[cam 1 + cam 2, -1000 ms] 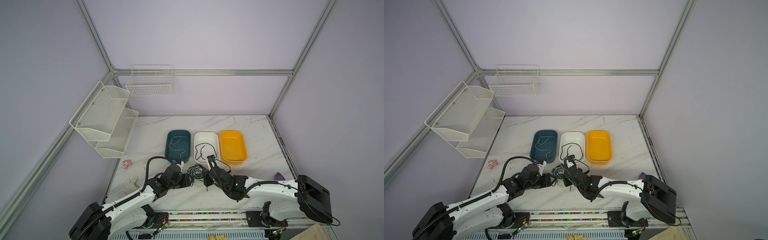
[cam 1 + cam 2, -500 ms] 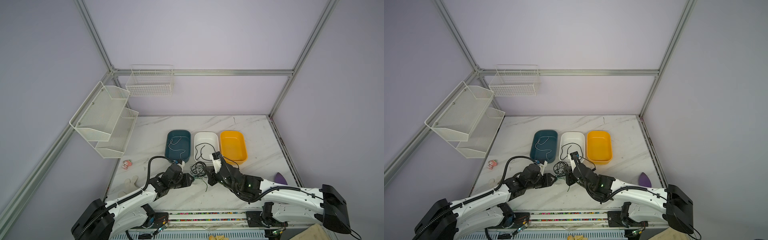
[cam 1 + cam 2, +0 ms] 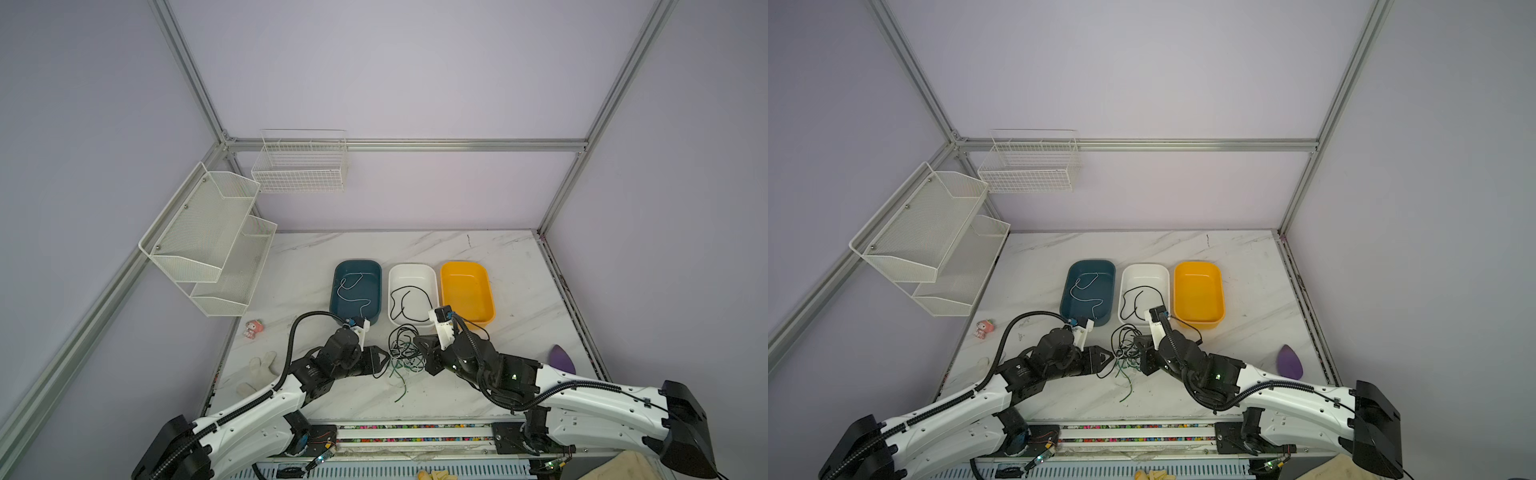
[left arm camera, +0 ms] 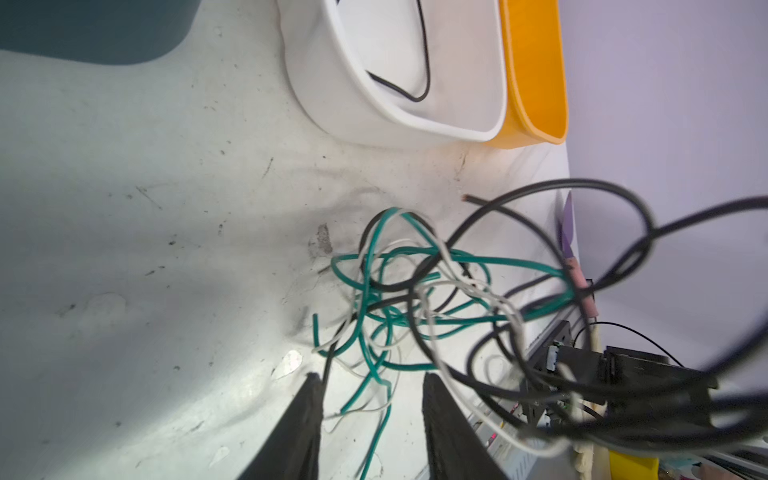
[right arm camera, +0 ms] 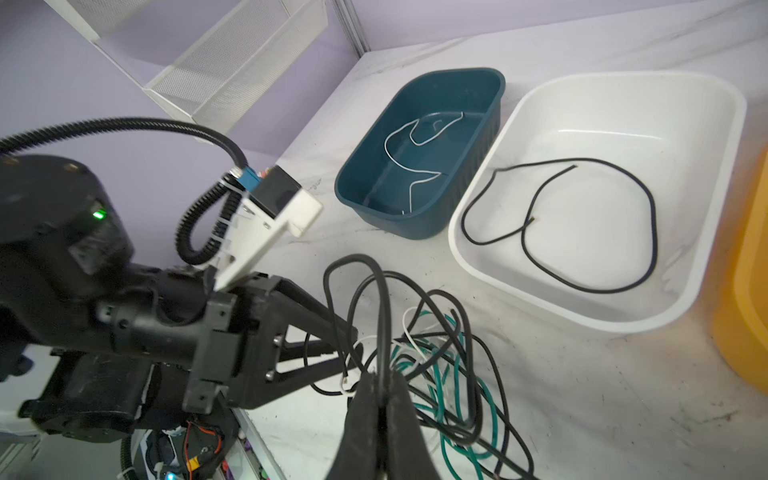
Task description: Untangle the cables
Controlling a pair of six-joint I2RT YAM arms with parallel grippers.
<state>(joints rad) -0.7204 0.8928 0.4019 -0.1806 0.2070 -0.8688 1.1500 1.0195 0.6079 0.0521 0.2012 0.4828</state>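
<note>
**Right claw pinches a black cable, left claw stands half open**

I see the cables (image 3: 402, 354) in a messy heap on the tabletop (image 3: 507, 270). Black, white and green ones are all mixed up. In both top views the heap sits at 6 o'clock from the white tub (image 3: 391, 291).

My right claw (image 5: 380, 384) is on the 3 o'clock side of the heap. Its fingers are squeezed tight together, and a black cable (image 5: 385, 324) is pinched between them. That cable rises in a loop above the heap.

My left claw (image 4: 372, 388) is on the 9 o'clock side. Its fingers are about halfway apart. Green and white ends lie in the gap, but the fingers do not squeeze them.

Three tubs stand in a row. From the heap, the teal tub (image 3: 336, 291) is at 11 o'clock and has a lone white cable (image 5: 388, 145) inside. The white tub has a lone black cable (image 5: 653, 224) inside. The yellow tub (image 3: 467, 291) is at 1 o'clock.
</note>
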